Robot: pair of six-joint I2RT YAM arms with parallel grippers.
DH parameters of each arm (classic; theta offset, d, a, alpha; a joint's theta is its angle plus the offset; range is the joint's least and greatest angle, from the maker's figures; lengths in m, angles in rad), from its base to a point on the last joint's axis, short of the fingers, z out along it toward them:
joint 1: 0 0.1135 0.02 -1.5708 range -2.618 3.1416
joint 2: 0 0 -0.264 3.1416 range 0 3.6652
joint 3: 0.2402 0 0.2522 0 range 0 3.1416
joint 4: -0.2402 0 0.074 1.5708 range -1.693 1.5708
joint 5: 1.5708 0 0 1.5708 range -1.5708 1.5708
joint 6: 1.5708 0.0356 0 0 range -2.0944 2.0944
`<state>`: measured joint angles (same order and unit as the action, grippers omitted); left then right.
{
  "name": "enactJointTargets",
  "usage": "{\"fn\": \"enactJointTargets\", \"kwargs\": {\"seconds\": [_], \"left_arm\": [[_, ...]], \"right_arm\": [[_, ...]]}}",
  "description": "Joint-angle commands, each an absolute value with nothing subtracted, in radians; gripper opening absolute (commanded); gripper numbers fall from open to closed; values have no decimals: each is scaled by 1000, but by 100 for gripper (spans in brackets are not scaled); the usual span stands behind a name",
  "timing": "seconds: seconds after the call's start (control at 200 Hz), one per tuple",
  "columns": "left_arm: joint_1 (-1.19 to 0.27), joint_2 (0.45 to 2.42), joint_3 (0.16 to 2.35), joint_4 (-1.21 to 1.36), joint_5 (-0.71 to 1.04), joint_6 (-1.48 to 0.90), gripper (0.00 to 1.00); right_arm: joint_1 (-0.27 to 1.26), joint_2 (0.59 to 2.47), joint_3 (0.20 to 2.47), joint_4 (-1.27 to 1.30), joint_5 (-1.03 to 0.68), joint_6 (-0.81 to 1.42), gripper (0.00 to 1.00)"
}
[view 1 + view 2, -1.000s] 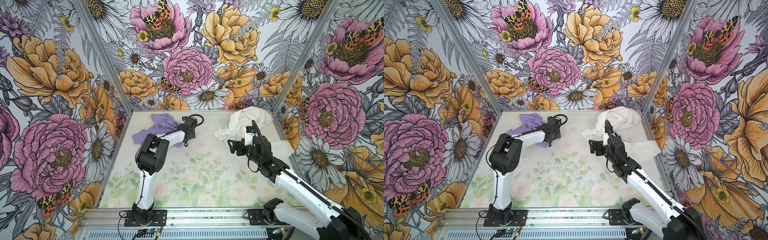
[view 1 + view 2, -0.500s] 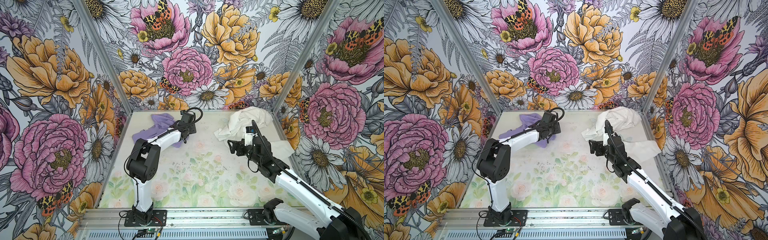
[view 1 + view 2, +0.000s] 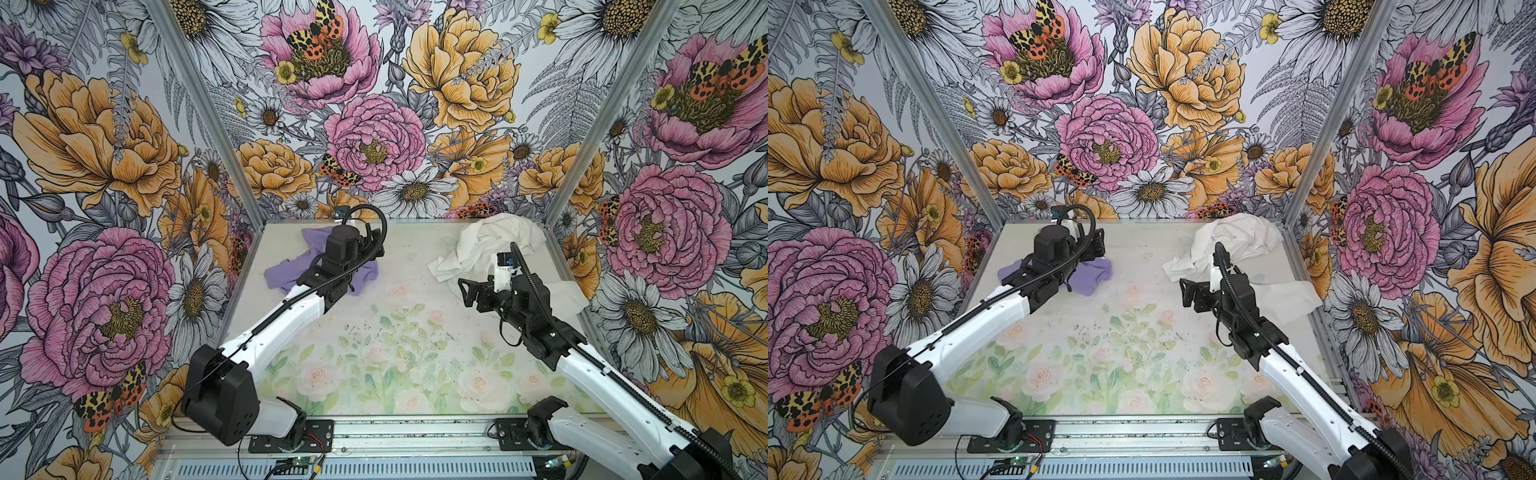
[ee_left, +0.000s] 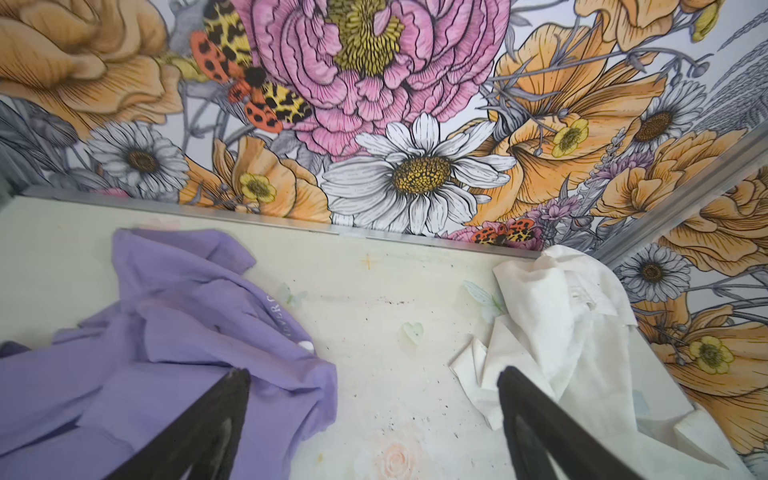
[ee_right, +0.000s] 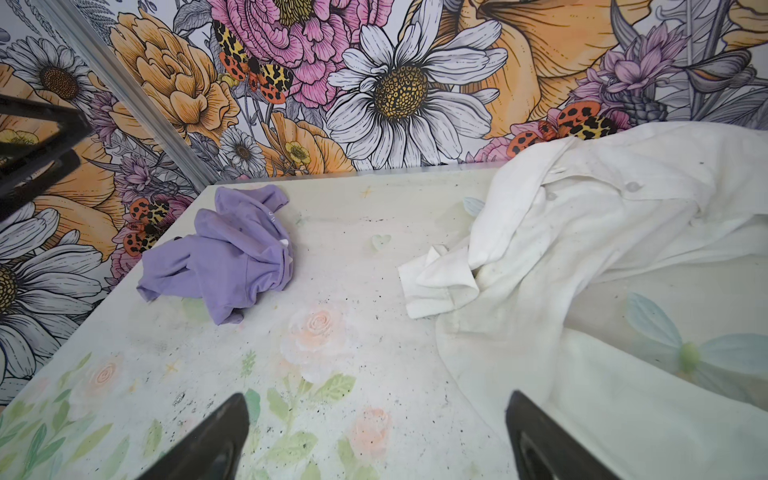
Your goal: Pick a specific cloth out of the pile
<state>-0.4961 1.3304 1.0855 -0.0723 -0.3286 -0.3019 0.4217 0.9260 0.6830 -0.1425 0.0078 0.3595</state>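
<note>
The lavender cloth [image 3: 286,272] [image 3: 1088,274] [image 5: 232,257] lies crumpled on the table at the back left, apart from the pile. My left gripper [image 3: 368,239] [image 3: 1096,245] hangs just above its right part. In the left wrist view this gripper [image 4: 372,374] is open with bare table between its fingers, and one finger [image 4: 216,415] stands over the cloth [image 4: 187,332]. The white pile [image 3: 490,245] [image 3: 1237,241] [image 4: 561,332] [image 5: 602,249] sits at the back right. In front of it my right gripper [image 3: 465,286] [image 3: 1187,291] [image 5: 376,399] is open and empty.
Flower-printed walls close the table [image 3: 395,332] on the left, back and right, with metal posts [image 3: 208,108] at the back corners. Part of the white pile spreads along the right wall [image 3: 569,291]. Both arm bases stand on the front rail [image 3: 415,432].
The left gripper went from shut to open and let go of the lavender cloth, which now lies on the table. The left arm's elbow swung down towards the front left. The right arm stayed put.
</note>
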Motion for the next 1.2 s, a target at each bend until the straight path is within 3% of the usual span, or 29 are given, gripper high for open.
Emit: {"fn": "enactJointTargets", "kwargs": {"seconds": [0.0, 0.185, 0.43, 0.816, 1.191], "left_arm": [[-496, 1221, 986, 38, -459, -173, 99], [-455, 1017, 738, 203, -501, -53, 99], [-268, 897, 466, 365, -442, -74, 99], [-113, 1084, 224, 764, -362, -90, 99], [-55, 1275, 207, 977, -284, -17, 99]], "right_arm": [[407, 885, 672, -141, 60, 309, 100], [372, 840, 632, -138, 152, 248, 99], [251, 806, 540, -73, 227, 201, 100], [6, 892, 288, 306, 152, 188, 99], [-22, 1103, 215, 673, 108, 123, 100]]}}
